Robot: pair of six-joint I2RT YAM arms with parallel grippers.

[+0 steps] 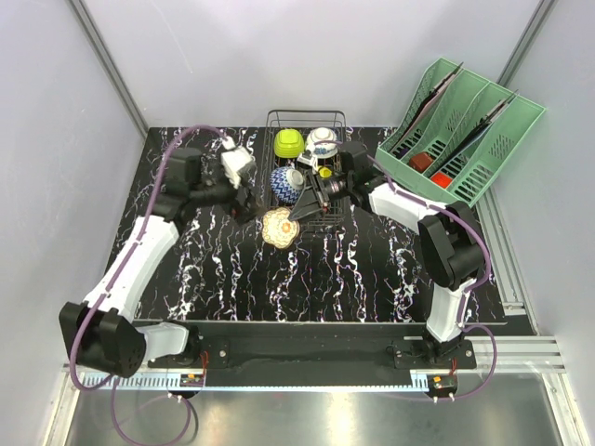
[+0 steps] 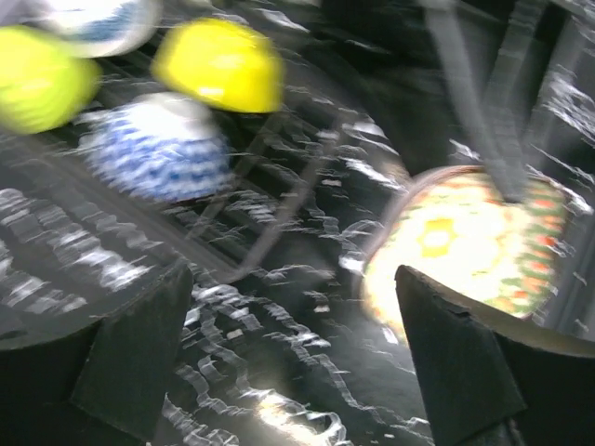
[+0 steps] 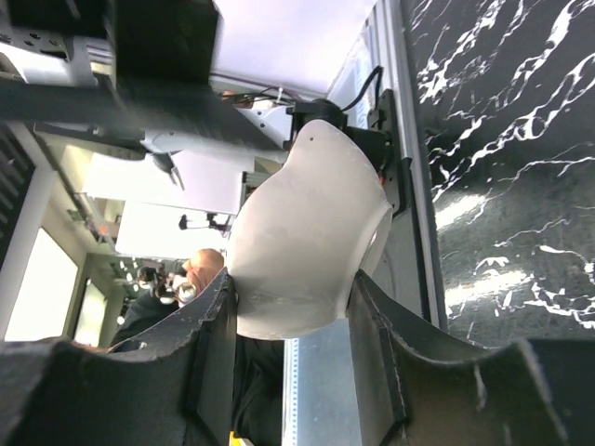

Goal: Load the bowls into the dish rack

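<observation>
The dark wire dish rack [image 1: 307, 114] stands at the back middle. In it are a lime-green bowl [image 1: 289, 142], a white bowl with blue pattern [image 1: 323, 140], a blue-patterned bowl [image 1: 285, 184] and a small yellow bowl [image 1: 324, 172]. My right gripper [image 1: 299, 212] is shut on a bowl [image 1: 278, 229] that is white outside and floral inside, holding it tilted by its rim at the rack's near-left corner. Its white underside [image 3: 307, 232] sits between my right gripper's [image 3: 290, 283] pads. My left gripper [image 1: 249, 210] is open and empty just left of that bowl [image 2: 465, 242]; the left wrist view is blurred.
A mint-green slotted organizer [image 1: 465, 130] with red items stands at the back right. The black marbled table [image 1: 214, 269] stretches in front. Grey walls close the left, back and right sides.
</observation>
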